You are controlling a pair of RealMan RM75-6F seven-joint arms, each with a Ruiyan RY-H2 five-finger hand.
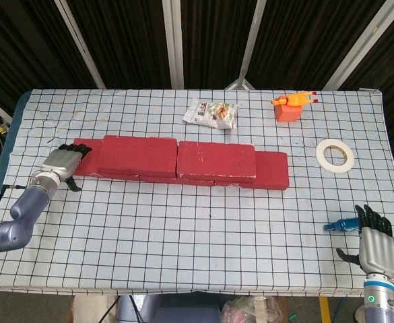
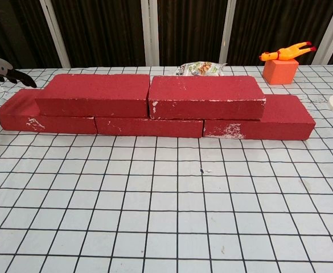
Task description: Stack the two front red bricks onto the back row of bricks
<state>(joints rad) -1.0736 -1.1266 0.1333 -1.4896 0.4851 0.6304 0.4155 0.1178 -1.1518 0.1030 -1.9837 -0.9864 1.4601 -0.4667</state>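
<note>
Two red bricks, the left [image 1: 139,155] [image 2: 95,95] and the right [image 1: 215,161] [image 2: 206,96], lie end to end on top of a back row of red bricks [image 1: 272,169] [image 2: 280,116]. My left hand [image 1: 63,161] [image 2: 1,71] is at the row's left end [image 2: 15,111], fingers spread over the end brick's top corner and thumb apart in front of it. It grips nothing. My right hand [image 1: 375,245] stands open near the table's front right edge, far from the bricks and seen only in the head view.
A blue tool [image 1: 338,226] lies just left of my right hand. A tape roll [image 1: 335,155] lies at the right, an orange block with a rubber chicken [image 1: 289,108] at the back right, a snack bag [image 1: 211,113] behind the bricks.
</note>
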